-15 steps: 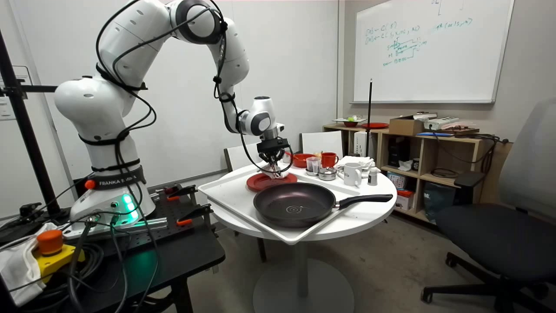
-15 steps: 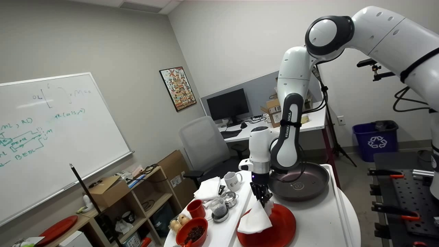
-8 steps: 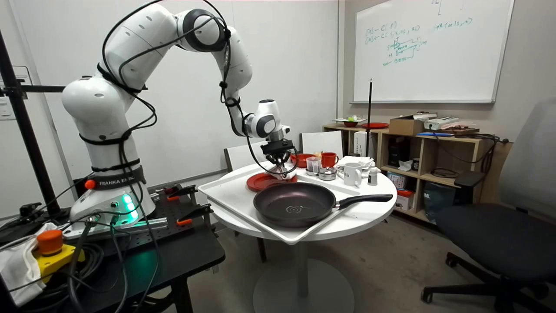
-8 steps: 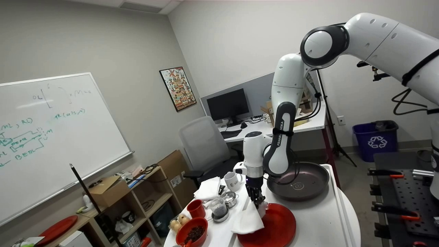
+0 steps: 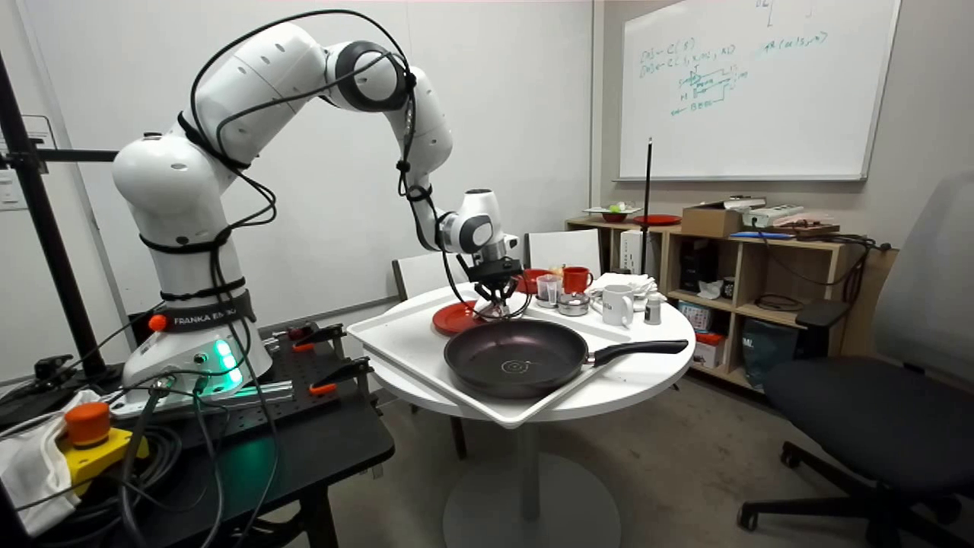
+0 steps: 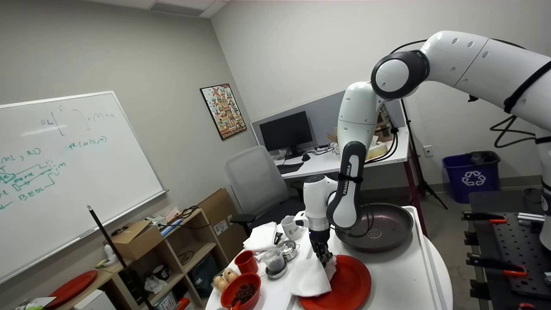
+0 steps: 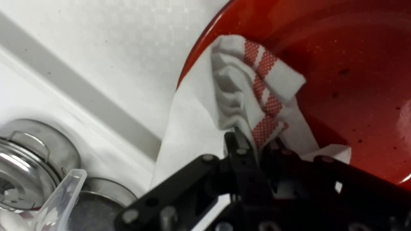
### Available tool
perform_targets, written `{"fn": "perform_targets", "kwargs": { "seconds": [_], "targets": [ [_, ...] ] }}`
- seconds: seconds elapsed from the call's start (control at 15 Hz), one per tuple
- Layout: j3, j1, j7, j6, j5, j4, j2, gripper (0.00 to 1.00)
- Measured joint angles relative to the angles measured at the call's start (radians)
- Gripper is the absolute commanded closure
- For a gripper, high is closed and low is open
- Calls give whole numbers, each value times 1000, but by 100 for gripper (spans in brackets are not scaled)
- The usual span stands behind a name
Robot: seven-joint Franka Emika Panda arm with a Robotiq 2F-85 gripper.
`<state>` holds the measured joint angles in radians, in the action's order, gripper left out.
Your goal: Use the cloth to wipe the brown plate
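"Cloth (image 7: 239, 93) — are we seeing it in the claw (image 7: 254, 143)?"

"Yes, we are seeing that in the wrist view. The claw's two tips are pinching a bunch of it, so we are counting the grabbing part as done."

"And where are we finding the red plate (image 6: 355, 280)?"

"It is sitting on the white tray (image 5: 411, 335), near the big dark pan (image 5: 517, 358), and it is looking quite red to us. Some of the cloth is lying inside it, and some is hanging over the edge, towards the clear cup (image 6: 273, 259)."

"So are we wiping now?"

"We are guessing so, since the cloth is lying right on the plate. But we are not able to tell how hard it is pressing."

"Are we getting near the end, then?"

"We are thinking no. Little dark specks (image 7: 344, 71) are showing on the bare part of the plate, away from the cloth. We are not able to tell whether they are bits of dirt or just marks."

"What is waiting for us, then?"

"That bare side is waiting — most of the plate's inside is lying uncovered, so we are guessing it is needing a wipe too. The job is asking for nothing more."
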<state>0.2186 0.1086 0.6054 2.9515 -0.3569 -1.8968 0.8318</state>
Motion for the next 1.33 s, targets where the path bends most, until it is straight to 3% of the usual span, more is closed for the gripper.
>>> {"fn": "perform_targets", "kwargs": {
  "seconds": [1.33],
  "targets": [
    [-36, -103, -1, -29, -5, 52, 48, 97]
  ]
}}
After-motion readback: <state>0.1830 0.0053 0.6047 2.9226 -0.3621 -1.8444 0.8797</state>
